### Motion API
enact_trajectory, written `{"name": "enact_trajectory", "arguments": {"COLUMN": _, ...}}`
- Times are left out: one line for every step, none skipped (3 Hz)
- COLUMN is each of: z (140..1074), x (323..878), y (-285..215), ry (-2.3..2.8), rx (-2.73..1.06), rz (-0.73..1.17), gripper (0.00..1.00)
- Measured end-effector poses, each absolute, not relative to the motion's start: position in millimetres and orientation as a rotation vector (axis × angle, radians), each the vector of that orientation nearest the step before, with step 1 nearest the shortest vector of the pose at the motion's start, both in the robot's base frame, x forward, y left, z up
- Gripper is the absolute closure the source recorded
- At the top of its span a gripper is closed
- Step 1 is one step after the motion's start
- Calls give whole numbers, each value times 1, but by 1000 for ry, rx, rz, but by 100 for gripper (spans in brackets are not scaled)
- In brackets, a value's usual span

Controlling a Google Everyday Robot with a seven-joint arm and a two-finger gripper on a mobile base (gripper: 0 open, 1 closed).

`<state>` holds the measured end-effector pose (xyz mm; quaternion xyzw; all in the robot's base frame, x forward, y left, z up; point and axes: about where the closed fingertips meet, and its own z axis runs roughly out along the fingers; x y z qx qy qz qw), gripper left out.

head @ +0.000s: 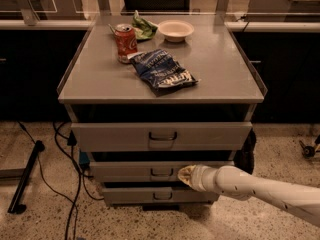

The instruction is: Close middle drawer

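Grey middle drawer (125,171): tool (183,174) against front; red can (126,43) above.

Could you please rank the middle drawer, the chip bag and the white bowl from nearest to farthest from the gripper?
1. middle drawer: the gripper is at its front, right of centre.
2. chip bag: middle of the tabletop.
3. white bowl: tabletop's back.

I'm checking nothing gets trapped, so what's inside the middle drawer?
Nothing inside shows: the middle drawer sticks out only slightly, and the top drawer above covers its tray. The gripper is at its front panel, just right of the handle.
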<state>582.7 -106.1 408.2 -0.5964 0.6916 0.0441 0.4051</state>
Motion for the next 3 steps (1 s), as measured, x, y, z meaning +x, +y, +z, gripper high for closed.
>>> {"name": "enact_trajectory", "arguments": {"z": 418, "x": 543, "y": -115, "ry": 1761, "rx": -1586, "rz": 197, "gripper": 100}}
{"name": "enact_trajectory", "arguments": {"z": 417, "x": 480, "y": -126, "ry": 1812, "rx": -1670, "rz": 367, "gripper": 100}}
{"name": "enact_trajectory", "arguments": {"z": 416, "x": 465, "y": -119, "ry": 1806, "rx": -1706, "rz": 437, "gripper": 74}}
